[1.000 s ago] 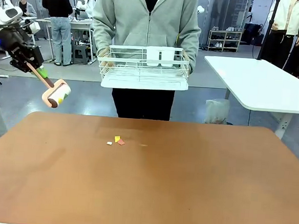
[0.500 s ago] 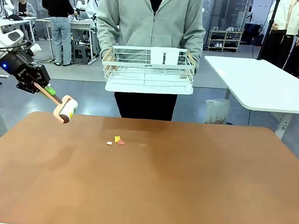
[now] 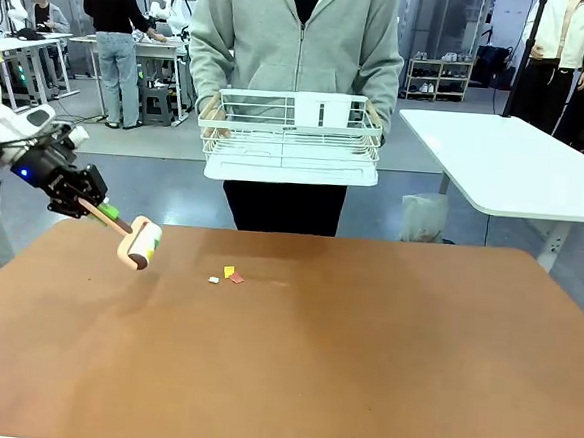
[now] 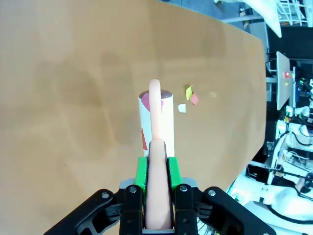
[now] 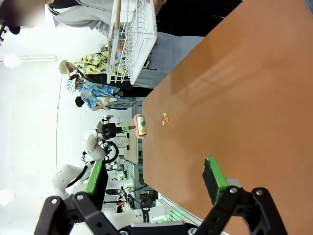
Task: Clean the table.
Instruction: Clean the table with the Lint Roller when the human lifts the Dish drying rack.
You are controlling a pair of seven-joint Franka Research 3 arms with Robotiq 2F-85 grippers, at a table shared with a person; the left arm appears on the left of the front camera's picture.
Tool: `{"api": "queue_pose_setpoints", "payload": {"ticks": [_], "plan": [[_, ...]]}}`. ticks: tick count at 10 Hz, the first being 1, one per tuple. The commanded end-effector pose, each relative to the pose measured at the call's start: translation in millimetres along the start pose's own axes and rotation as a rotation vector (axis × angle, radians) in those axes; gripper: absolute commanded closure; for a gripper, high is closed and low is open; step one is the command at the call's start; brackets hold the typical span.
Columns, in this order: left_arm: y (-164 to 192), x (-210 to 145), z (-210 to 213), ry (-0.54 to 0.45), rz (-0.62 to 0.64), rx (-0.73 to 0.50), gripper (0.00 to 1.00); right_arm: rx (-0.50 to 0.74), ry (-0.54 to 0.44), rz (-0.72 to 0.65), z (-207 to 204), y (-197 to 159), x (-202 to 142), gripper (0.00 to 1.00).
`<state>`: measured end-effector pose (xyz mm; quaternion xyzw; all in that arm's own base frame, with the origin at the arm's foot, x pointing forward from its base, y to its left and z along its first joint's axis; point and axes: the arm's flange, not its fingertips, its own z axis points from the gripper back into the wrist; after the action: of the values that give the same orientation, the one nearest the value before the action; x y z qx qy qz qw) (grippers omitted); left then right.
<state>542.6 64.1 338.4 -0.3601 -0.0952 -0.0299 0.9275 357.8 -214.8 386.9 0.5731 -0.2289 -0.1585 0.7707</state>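
The reddish-brown surface spreads out below and ahead of your left hand. It is bare except for a small cluster of paper scraps, which lie just past the roller's tip and slightly to one side in the wrist view.

That hand is clamped on the handle of the lint roller, with a green pad on either side and the drum pointing forward. I cannot tell whether the drum touches the surface yet.

To do this pass well, I judge you should:
- lay the drum flat;
- square its width to the scraps;
- roll straight over them with light, even pressure, so they stick rather than skid away.

Your right hand hangs spread wide, gripping nothing, well apart from the scraps. The person opposite holds a wire rack up beyond the far edge, off the surface.
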Motion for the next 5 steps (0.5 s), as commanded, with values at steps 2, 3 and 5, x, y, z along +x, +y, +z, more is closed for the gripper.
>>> {"api": "queue_pose_setpoints", "payload": {"ticks": [2,3,5], "plan": [[18.1,-9.2,-20.5,-0.037,-0.012,-0.025,0.79,0.001,-0.004,0.001,1.0,2.2,-1.5,0.0],[28.9,-11.0,-28.0,-0.03,0.013,-0.044,0.79,0.001,-0.004,0.001,1.0,2.2,-1.5,0.0],[33.0,-14.5,-35.1,-0.023,0.009,-0.037,0.79,0.001,-0.004,0.001,1.0,2.2,-1.5,0.0]]}}
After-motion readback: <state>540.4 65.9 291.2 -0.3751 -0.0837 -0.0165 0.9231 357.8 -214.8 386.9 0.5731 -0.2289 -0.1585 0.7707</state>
